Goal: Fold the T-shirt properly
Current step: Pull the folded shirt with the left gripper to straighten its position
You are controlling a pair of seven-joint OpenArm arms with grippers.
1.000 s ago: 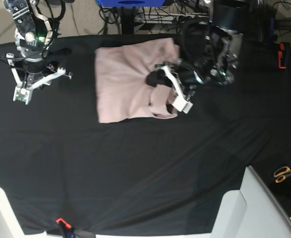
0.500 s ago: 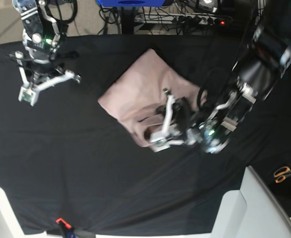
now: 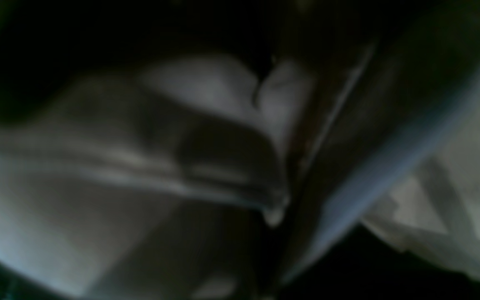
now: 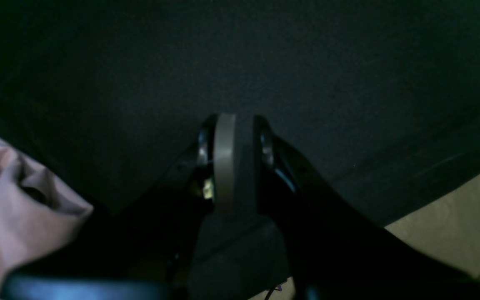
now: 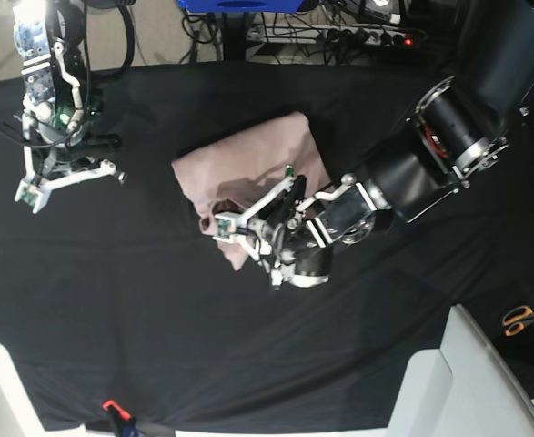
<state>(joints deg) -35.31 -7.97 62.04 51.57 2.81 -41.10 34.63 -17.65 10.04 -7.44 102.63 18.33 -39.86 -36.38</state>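
The T-shirt (image 5: 253,168), pale pink and bunched into a rough folded heap, lies on the black worktop (image 5: 157,309) just above the middle of the base view. Going from the left of that view: the right tool (image 5: 66,177) hangs at the upper left over bare black cloth, well apart from the shirt; in the right wrist view its jaws stand nearly together with nothing between them, and a rumpled edge of the shirt (image 4: 19,208) shows at the lower left of that frame. At the centre, the left tool (image 5: 235,223) lies low across the shirt's lower left edge, its arm reaching in from the upper right. Its jaws are drawn close, and pink cloth sits at their tips, so it appears to pinch the shirt's edge. The left wrist view is dark and heavily blurred; only pale folds of cloth (image 3: 98,166) close to the lens can be made out. Orange-handled scissors (image 5: 521,319) lie at the far right edge.
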